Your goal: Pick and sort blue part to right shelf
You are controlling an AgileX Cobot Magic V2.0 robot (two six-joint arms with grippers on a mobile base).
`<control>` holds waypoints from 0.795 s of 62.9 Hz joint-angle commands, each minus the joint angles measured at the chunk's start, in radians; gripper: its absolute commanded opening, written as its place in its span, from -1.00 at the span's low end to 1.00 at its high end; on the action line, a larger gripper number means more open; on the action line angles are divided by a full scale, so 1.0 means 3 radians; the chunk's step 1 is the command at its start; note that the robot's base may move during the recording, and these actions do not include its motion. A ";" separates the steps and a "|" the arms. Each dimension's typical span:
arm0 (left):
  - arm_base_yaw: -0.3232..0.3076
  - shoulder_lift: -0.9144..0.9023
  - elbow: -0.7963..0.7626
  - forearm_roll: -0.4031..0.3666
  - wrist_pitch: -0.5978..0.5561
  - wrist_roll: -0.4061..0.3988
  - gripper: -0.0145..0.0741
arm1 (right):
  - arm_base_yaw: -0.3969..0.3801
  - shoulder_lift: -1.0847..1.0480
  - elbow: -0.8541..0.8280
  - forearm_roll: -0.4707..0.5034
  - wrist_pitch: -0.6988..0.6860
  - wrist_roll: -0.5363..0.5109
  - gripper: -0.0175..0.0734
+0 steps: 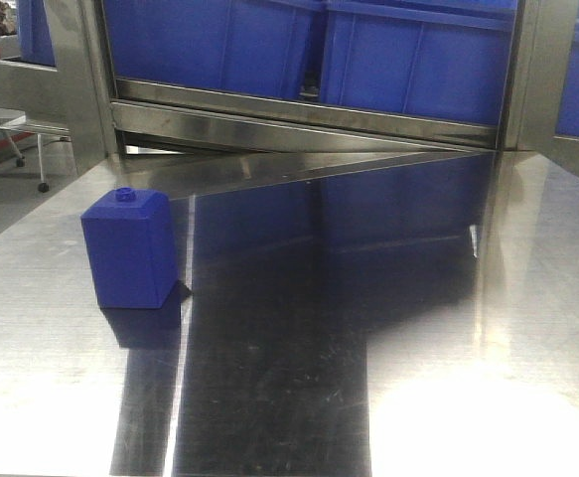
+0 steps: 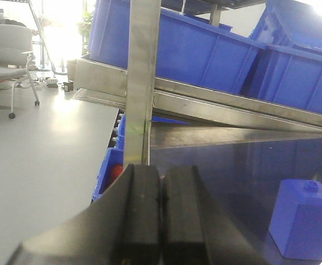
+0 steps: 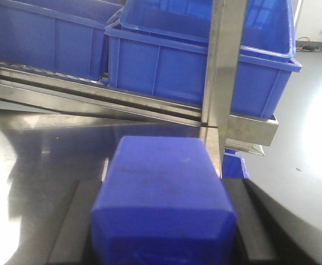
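Blue part clamped in the right gripper above the steel worktop.

In the right wrist view the blue part fills the space between the black fingers of the right gripper, which is clenched on both its sides. Blue bins on a tilted shelf frame lie at 12 o'clock. The left gripper is clenched on nothing, its pads pressed together. A knobbed blue block stands upright at its 4 o'clock. In the front view it is at 9 o'clock on the worktop.
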 commanded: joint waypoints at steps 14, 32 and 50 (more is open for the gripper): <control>-0.0023 -0.0075 0.0068 -0.0032 -0.0302 -0.0039 -0.39 | -0.0016 0.0028 -0.0096 -0.0043 -0.0305 -0.0003 0.28; -0.0023 -0.0075 0.0068 -0.0019 -0.0317 -0.0039 -0.39 | -0.0016 0.0028 -0.0096 -0.0043 -0.0305 -0.0003 0.28; -0.0023 0.0205 -0.0358 0.0617 -0.0317 -0.0043 -0.39 | -0.0016 0.0028 -0.0096 -0.0043 -0.0305 -0.0003 0.28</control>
